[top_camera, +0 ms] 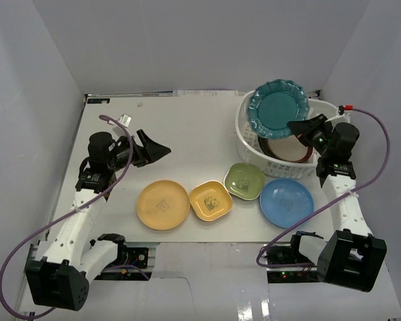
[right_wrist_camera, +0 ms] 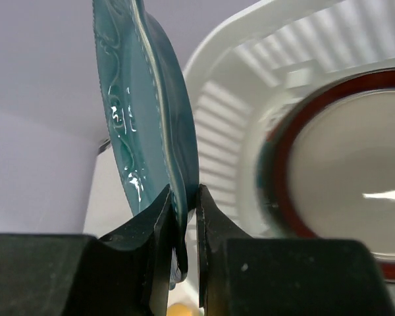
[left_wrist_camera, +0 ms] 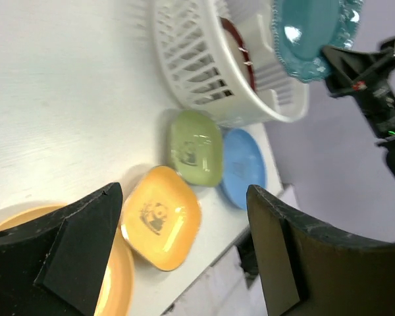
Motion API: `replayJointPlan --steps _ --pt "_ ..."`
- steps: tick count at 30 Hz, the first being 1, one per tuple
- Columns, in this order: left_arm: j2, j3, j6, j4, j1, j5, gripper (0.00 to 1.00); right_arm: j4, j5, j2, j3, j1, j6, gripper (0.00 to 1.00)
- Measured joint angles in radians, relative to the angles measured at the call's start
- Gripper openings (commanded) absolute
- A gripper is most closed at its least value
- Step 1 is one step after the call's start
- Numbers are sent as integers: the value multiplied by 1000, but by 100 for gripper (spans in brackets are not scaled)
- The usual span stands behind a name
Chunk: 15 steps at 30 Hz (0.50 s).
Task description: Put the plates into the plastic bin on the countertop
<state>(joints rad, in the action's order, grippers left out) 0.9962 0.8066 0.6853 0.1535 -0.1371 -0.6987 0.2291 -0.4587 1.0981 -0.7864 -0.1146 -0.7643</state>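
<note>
Bright, even light from above; shadows on the countertop (top_camera: 187, 127) are faint and soft. White glare streaks the teal plate (right_wrist_camera: 128, 131) and the cream plate (right_wrist_camera: 342, 164), which looks blurred up close

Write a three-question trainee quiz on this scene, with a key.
1. True or false: the right gripper grips the teal plate by its rim, above the plastic bin.
2. The left gripper is: A) open and empty, B) shut on a plate, C) inside the bin.
3. How many plates lie on the countertop outside the bin?

Key: 1 true. 2 A. 3 four: round yellow, square yellow, green, light blue.
</note>
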Motion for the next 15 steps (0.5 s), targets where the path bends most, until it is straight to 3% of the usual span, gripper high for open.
replayJointPlan --steps 3,8,13,15 --pt "-97 -22 -61 103 -2 140 87 -72 92 -12 1 -84 24 8" --pt "-201 -86 -75 252 -2 399 90 -170 198 -9 55 -114 73 8" --pt "-200 -113 -31 402 -2 650 90 -243 221 58 64 -132 96 8" --pt "-187 -113 -4 458 -2 732 90 -245 232 64 64 -135 101 13"
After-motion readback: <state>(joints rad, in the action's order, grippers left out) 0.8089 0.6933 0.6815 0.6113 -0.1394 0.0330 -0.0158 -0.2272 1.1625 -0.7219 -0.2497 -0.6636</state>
